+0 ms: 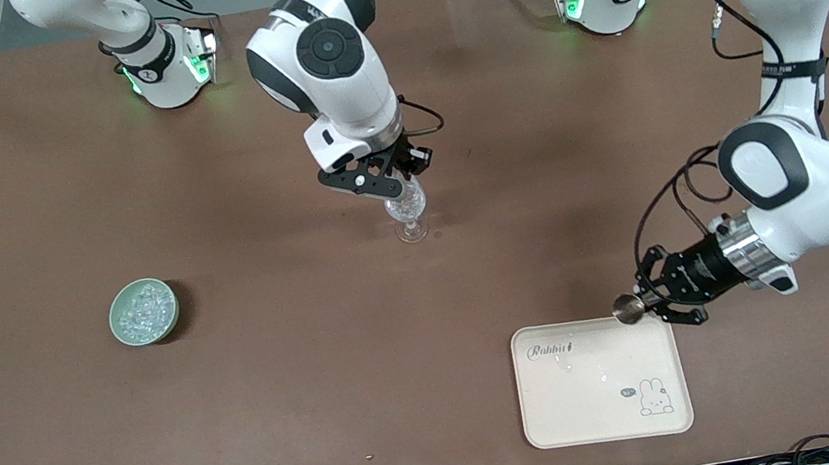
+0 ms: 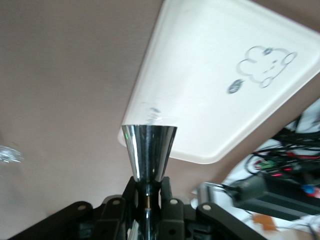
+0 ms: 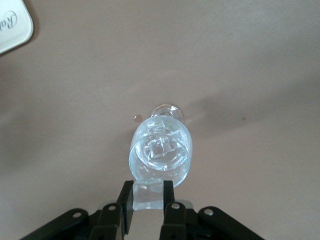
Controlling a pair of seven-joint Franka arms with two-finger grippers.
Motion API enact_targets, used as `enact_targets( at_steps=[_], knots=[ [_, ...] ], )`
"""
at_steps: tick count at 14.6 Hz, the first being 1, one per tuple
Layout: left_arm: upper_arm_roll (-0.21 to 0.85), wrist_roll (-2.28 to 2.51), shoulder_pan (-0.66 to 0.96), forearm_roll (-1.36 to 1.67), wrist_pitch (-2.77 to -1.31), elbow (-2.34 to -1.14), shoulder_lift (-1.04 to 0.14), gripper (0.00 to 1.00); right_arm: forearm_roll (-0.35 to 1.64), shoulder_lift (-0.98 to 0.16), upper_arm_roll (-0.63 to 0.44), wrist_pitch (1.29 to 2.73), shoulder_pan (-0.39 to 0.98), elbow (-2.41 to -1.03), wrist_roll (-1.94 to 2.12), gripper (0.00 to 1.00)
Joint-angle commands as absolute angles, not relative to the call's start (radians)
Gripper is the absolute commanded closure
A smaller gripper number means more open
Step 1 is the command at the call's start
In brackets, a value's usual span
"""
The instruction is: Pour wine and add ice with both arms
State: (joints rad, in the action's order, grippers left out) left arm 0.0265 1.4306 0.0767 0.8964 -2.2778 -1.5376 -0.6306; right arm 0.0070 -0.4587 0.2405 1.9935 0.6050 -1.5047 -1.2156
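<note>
Right gripper [image 3: 148, 202] jaws pinch ice [image 3: 148, 195] over the glass [image 1: 408, 215]; left gripper [image 1: 656, 302] jaws clamp a jigger [image 1: 627, 308] (over the tray [image 1: 607, 417]).

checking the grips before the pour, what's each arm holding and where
Left gripper: metal jigger, held at its narrow waist. Right gripper: an ice chunk, above the wine glass.

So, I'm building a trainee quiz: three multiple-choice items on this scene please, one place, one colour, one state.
1. Where is the bowl of ice? A mid-table B toward the right arm's end of the table C toward the left arm's end
2. Bowl colour? A green B red C black
3. Left gripper? A open B shut on the metal cup C shut on a spoon

B: it sits at that arm's end. A: its rim is pale green. B: the fingers clamp the cup's stem.
</note>
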Motion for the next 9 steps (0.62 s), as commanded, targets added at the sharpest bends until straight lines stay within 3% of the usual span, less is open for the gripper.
enact_targets(
  at_steps=[1, 6, 9],
  knots=[
    [-0.023, 1.289, 0.069, 1.087, -2.269, -1.451, -0.730, 0.99, -0.017, -0.477, 0.238, 2.006, 0.620, -1.502, -1.246, 0.98],
    [-0.055, 0.964, 0.086, 1.520, -2.276, -1.411, -0.860, 0.96, -0.035, -0.480, 0.238, 2.005, 0.600, -1.502, -1.244, 0.98],
    [-0.054, 0.920, 0.101, 1.658, -2.278, -1.301, -0.977, 0.96, -0.057, -0.489, 0.236, 2.003, 0.595, -1.503, -1.244, 0.98]
  ],
)
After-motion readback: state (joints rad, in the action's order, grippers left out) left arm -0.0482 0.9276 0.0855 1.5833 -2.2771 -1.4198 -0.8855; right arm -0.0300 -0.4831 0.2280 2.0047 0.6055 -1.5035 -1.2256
